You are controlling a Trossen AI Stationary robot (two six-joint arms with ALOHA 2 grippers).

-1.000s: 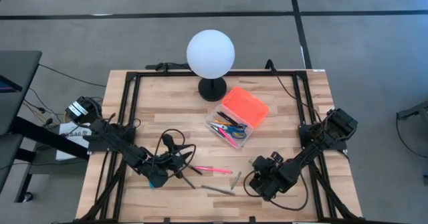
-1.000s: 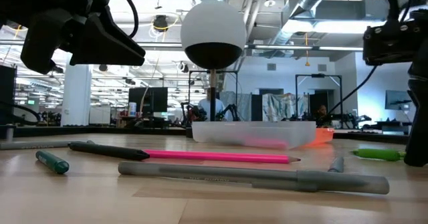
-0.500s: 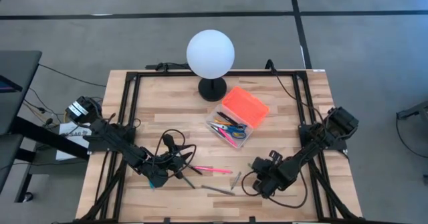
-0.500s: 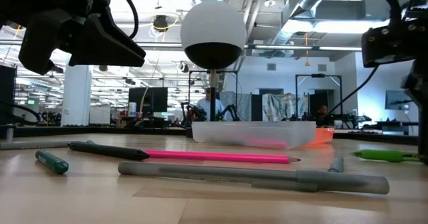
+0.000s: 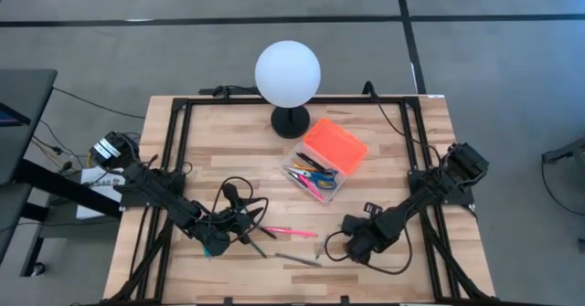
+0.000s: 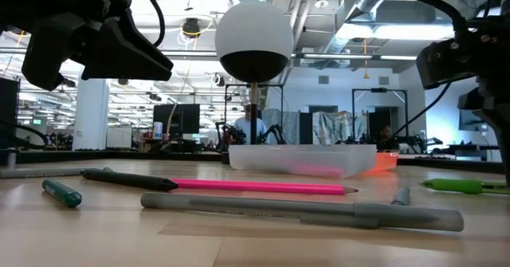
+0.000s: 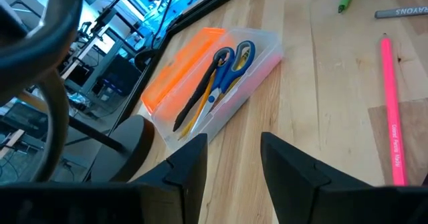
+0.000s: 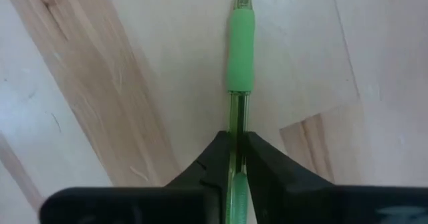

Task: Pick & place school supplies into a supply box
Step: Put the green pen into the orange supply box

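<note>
My right gripper [image 8: 239, 150] is low over the front right part of the wooden table [image 5: 384, 151], and its two dark fingers [image 8: 207, 160] are pinched on a green pen [image 8: 241, 57]. In the right wrist view the pen's clear green barrel runs straight out from between the fingertips, with the soft green grip sleeve and the tip beyond them, flat against the pale wood. In the low view the same pen lies level on the table at the far right.

My left gripper [image 5: 218, 244] hovers near the front left of the table, above the loose supplies. Its fingers [image 7: 287, 167] are parted with nothing between them — bare wood shows in the gap.

The supply box [image 5: 322, 159] sits behind the centre of the table, just in front and to the right of a white globe lamp [image 5: 288, 72] on a black base. Its orange lid [image 5: 335, 144] is swung open toward the back, and the clear tray holds blue-handled scissors [image 7: 231, 58], a black pen and a few coloured ones.

Loose on the table between my two grippers are a pink pencil [image 5: 291, 231] and a grey marker [image 5: 298, 259]. A second grey pen lies close beside my right gripper. In the low view a dark green marker [image 6: 62, 193] and a black pen [image 6: 131, 179] rest at the left — both under my left arm.
</note>
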